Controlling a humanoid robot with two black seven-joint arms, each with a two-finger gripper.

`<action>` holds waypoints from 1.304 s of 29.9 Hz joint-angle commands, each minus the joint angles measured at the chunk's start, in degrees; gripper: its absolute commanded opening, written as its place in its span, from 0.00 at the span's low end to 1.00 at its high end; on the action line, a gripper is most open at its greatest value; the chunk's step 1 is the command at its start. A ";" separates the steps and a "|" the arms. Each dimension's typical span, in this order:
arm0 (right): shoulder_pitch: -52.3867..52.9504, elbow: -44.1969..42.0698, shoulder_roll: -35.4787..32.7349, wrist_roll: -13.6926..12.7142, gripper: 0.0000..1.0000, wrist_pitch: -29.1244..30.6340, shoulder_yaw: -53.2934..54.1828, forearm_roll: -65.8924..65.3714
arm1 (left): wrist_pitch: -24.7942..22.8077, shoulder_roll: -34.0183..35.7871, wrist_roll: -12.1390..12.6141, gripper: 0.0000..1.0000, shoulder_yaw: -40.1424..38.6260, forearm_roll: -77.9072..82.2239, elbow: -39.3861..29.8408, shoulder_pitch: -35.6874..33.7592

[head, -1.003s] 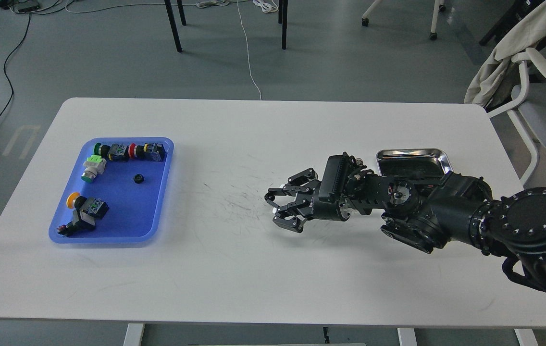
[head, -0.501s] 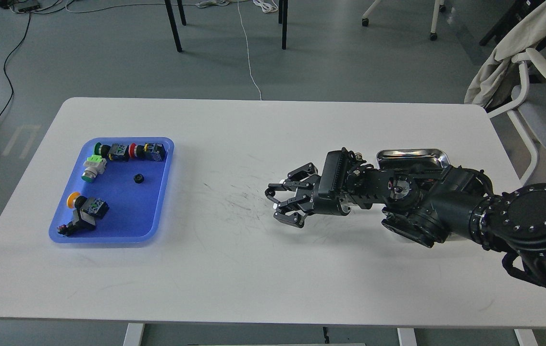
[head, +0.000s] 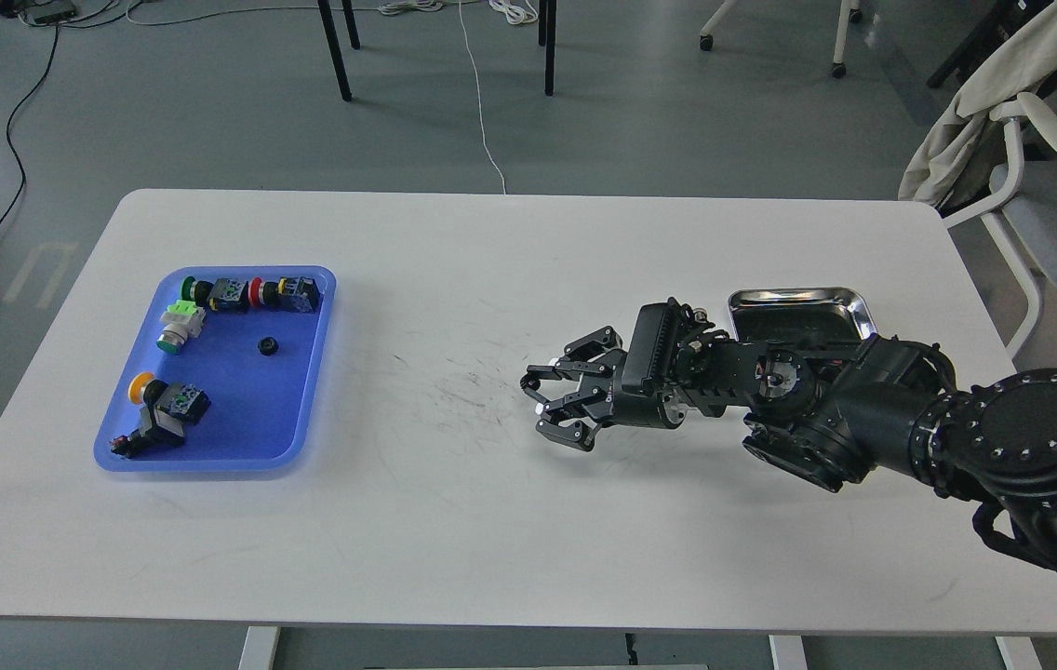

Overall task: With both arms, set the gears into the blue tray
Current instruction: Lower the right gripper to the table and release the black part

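The blue tray (head: 305, 391) lies at the table's left. One small black gear (head: 268, 346) rests inside it, near the middle. My right arm reaches in from the right, low over the table centre. Its gripper (head: 536, 402) points left, well to the right of the blue tray. The dark fingers (head: 575, 358) overlap each other, so I cannot make out the gap or anything held between them. My left arm is out of view.
Several colourful push-button switches (head: 254, 293) lie along the blue tray's far and left sides. A shiny steel tray (head: 798, 300) sits behind my right forearm. A chair with a draped cloth (head: 984, 102) stands beyond the table's right corner.
The right gripper rose slightly, then drifted a little right and back down. Its fingers look unchanged. The gear in the blue tray has not moved.
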 commanded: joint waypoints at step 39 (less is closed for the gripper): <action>-0.10 -0.37 0.00 -0.74 0.89 0.00 10.00 10.15 | 0.00 2.33 0.00 0.99 0.53 0.09 -1.58 0.07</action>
